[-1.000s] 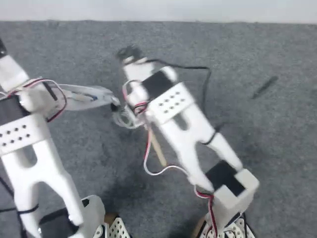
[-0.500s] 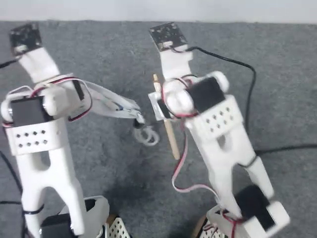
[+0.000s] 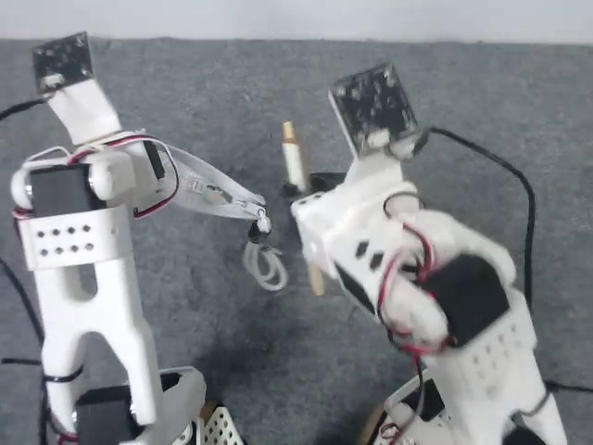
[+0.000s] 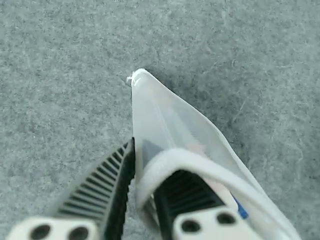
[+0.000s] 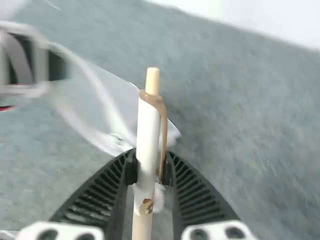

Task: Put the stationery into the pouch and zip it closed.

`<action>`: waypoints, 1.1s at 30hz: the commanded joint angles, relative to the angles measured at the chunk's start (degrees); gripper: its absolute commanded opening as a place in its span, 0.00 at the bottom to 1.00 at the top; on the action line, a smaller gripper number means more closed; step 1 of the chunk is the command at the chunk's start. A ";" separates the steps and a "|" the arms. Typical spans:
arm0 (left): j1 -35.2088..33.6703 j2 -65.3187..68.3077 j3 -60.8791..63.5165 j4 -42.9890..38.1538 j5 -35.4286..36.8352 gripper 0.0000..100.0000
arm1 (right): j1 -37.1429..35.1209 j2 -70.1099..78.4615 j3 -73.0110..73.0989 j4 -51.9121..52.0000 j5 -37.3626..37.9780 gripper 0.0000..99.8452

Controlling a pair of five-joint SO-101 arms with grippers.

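Left gripper (image 4: 141, 152): Clamped narrow on one edge of the pouch, at the end opposite its pointed corner.
Pouch (image 4: 170, 120): Hung from that grip, tapering away to a corner; appeared lifted off the table. Showed a blue item (image 4: 241, 210) through the clear wall. Could not tell how far the mouth stood open.
Cord loop (image 3: 266, 267): Dangled below the pouch's far corner.
Pen (image 3: 295, 165): Stood just right of the pouch's far corner, near it but apart. Not yet inside the pouch.
Right gripper (image 5: 148, 161): Closed narrow on the pen's barrel, clip end projecting beyond the jaws toward the back of the table.
Table (image 3: 500, 102): Grey carpet-like cover, spread under and beyond the pouch.
Step in hand: Judged to be insertion of the pen into the pouch.
Pouch support: Best kept motionless by the left gripper, with the mouth turned toward the pen.
Alignment: Best set with the pen's long axis in line with the pouch's length, leading end centred on the mouth.
Entry: Best made slowly along the pouch's length, not across the soft wall.
Release: Best delayed until most of the barrel lay inside the pouch.
Risk: Likely snag of the clip on the pouch's rim or the cord loop; likely fold of the pouch under side pressure.
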 commanded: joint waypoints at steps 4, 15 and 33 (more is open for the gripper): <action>-0.44 1.05 -2.15 -0.26 0.70 0.01 | -5.41 -10.51 7.56 -13.49 -0.70 0.01; -3.69 1.41 -2.07 -1.58 0.70 0.01 | -8.48 -19.65 26.02 -42.51 -0.18 0.01; -3.69 1.05 -2.07 -1.58 0.70 0.01 | -10.59 -16.66 41.67 -81.54 -0.18 0.01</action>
